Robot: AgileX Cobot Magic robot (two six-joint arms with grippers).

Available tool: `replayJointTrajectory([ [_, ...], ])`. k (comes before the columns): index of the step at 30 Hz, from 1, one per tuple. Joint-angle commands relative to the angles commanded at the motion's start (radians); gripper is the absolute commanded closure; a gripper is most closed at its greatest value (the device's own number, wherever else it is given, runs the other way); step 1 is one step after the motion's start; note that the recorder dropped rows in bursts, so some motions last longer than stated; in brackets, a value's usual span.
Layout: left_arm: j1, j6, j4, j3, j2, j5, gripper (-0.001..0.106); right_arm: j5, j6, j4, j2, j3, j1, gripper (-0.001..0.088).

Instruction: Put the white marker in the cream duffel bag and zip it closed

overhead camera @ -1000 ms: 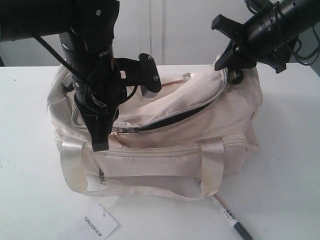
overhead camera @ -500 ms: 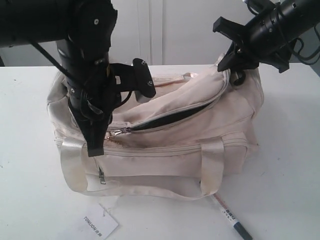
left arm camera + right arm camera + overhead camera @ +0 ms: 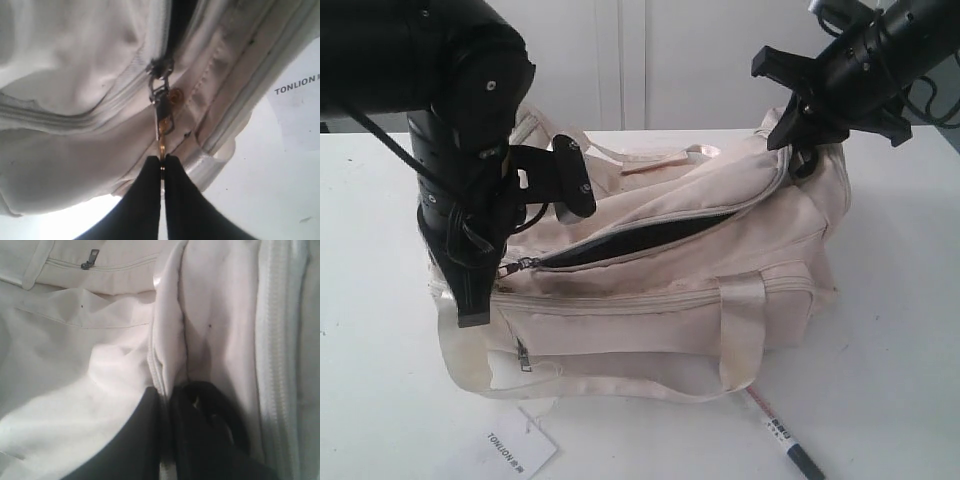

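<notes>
In the exterior view, the cream duffel bag (image 3: 660, 270) sits on the white worktop (image 3: 890, 330), its top zip partly open on dark lining. The white marker (image 3: 775, 428) lies outside it, on the worktop by its front right corner. The left gripper (image 3: 472, 305) is at the bag's left end, the right gripper (image 3: 802, 118) at its right end. Left wrist view: the jaws are pinched tight on the gold zipper pull (image 3: 162, 120). Right wrist view: the jaws are clamped on a fold of bag fabric beside a black strap ring (image 3: 220, 410).

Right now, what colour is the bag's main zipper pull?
The zipper pull is gold; best seen in the left wrist view.
</notes>
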State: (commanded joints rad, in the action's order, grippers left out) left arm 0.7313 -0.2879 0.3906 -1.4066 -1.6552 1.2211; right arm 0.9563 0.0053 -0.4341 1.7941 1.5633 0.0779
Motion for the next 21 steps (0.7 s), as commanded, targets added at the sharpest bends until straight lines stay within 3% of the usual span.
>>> replayJointTrajectory([
  [11, -0.014, -0.053, -0.143, 0.000, 0.088, 0.000, 0.105, -0.019, -0.005, -0.013, 0.000, 0.000, 0.000, 0.0868],
  [21, -0.014, -0.075, -0.171, 0.000, 0.152, -0.072, 0.105, -0.006, 0.010, -0.019, 0.000, 0.000, 0.000, 0.0868],
])
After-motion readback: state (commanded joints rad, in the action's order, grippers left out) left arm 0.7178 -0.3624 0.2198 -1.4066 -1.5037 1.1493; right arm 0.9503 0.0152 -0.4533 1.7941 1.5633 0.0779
